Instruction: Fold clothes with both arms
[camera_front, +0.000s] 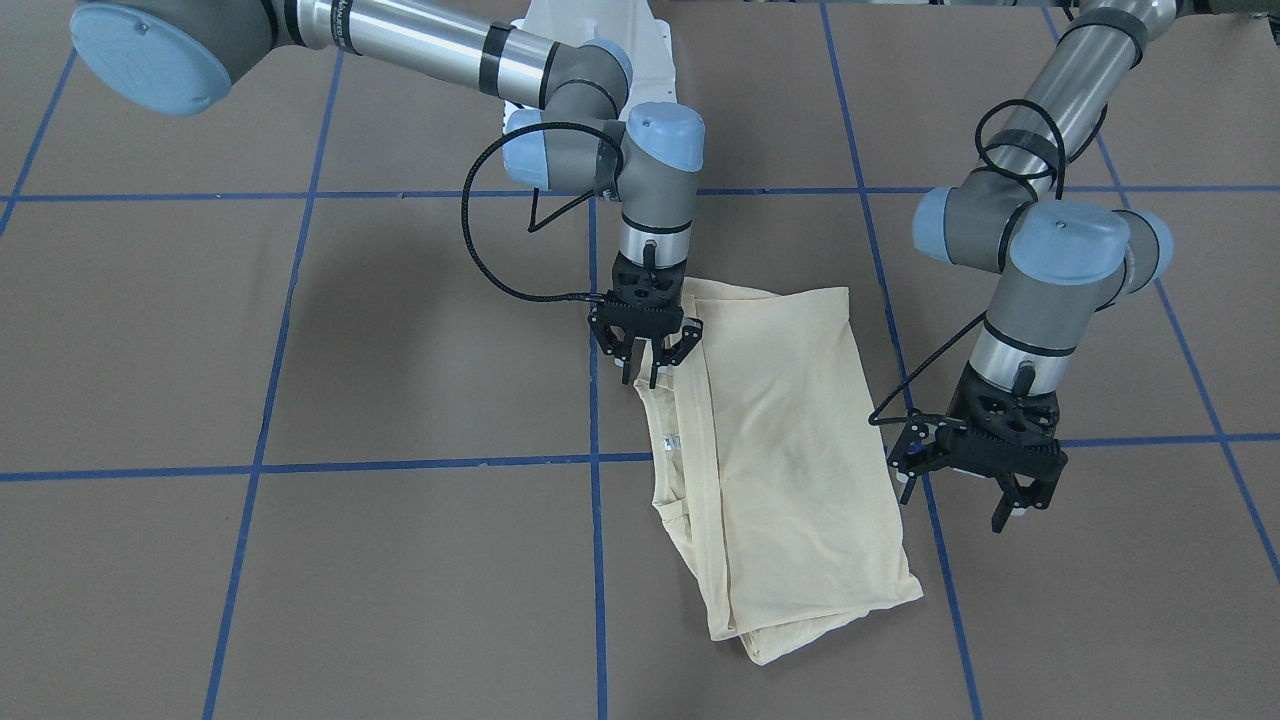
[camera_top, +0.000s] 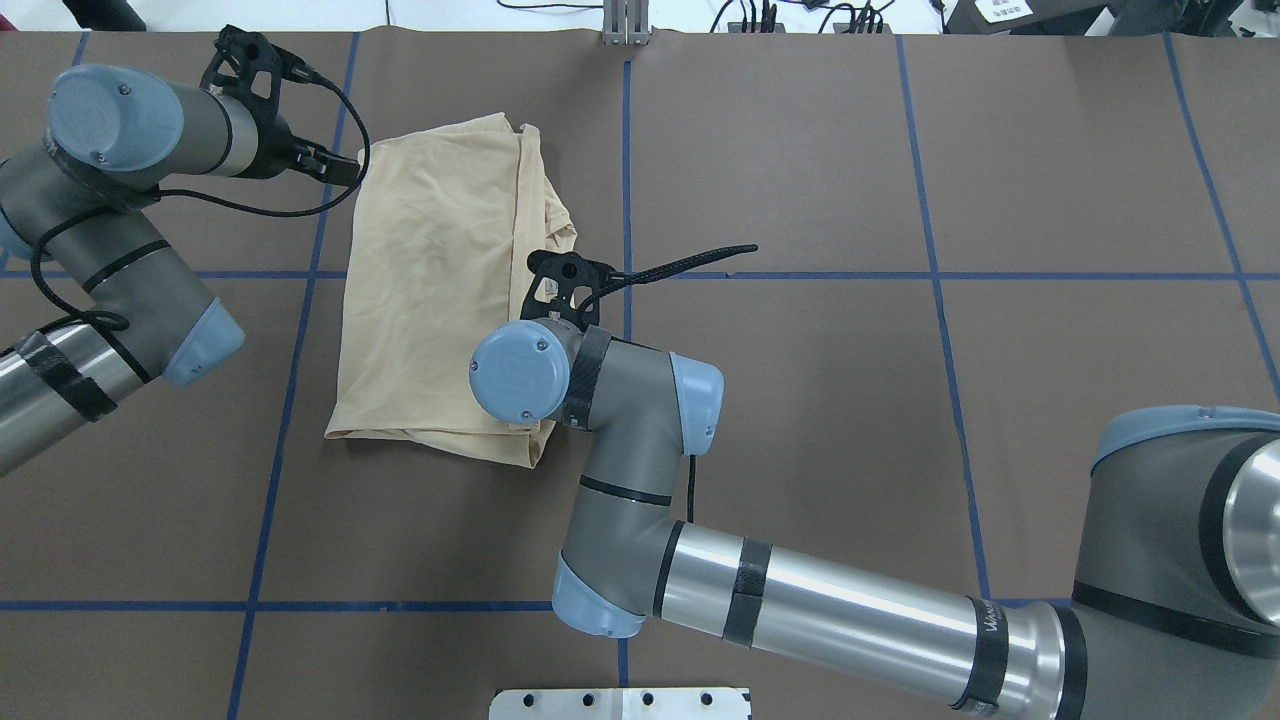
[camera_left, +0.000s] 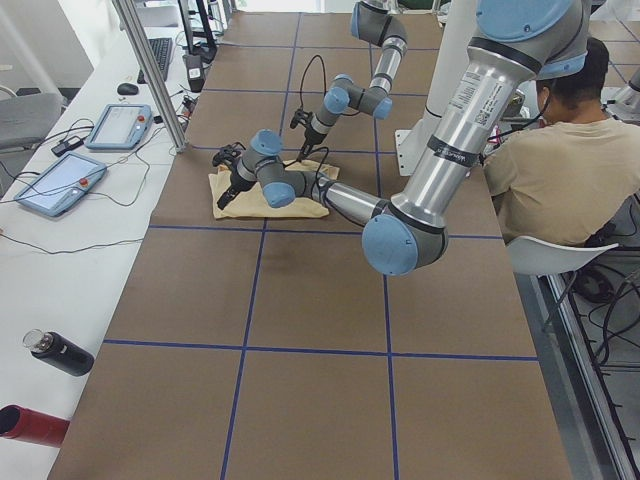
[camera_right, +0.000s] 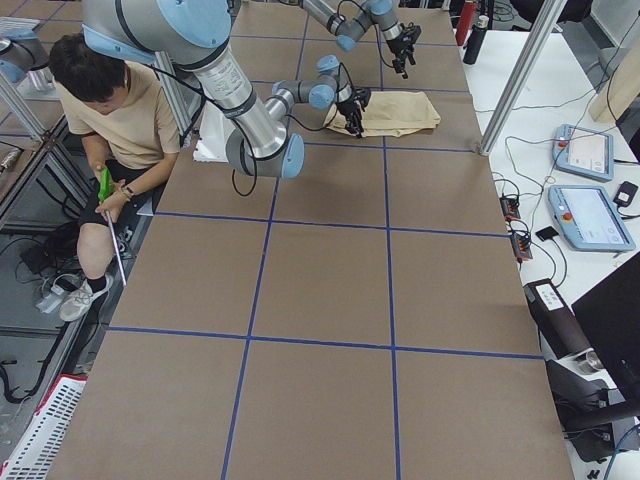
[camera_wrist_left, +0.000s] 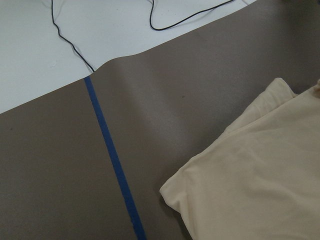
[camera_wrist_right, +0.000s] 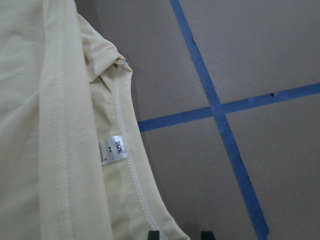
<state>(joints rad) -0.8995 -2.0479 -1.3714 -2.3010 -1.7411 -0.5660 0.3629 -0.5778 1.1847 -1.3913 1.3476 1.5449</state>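
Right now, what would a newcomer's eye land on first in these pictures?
The pale cream-yellow T-shirt, folded into a long rectangle, stands out on the brown table. The right gripper is closing at its collar edge near the small white label, while the left gripper hangs beside the opposite edge, clear of the cloth.

Only one word can be read: "SIZE", in grey capitals on the small white label (camera_wrist_right: 114, 149) sewn inside the shirt (camera_wrist_right: 30, 125) collar. The label lies just ahead of the right gripper (camera_wrist_right: 180, 235), slightly to one side of its fingertips (camera_wrist_right: 155, 234) and not touching them. White lettering on the right arm (camera_top: 850, 610) tube, far behind the fingers, is too small to read.
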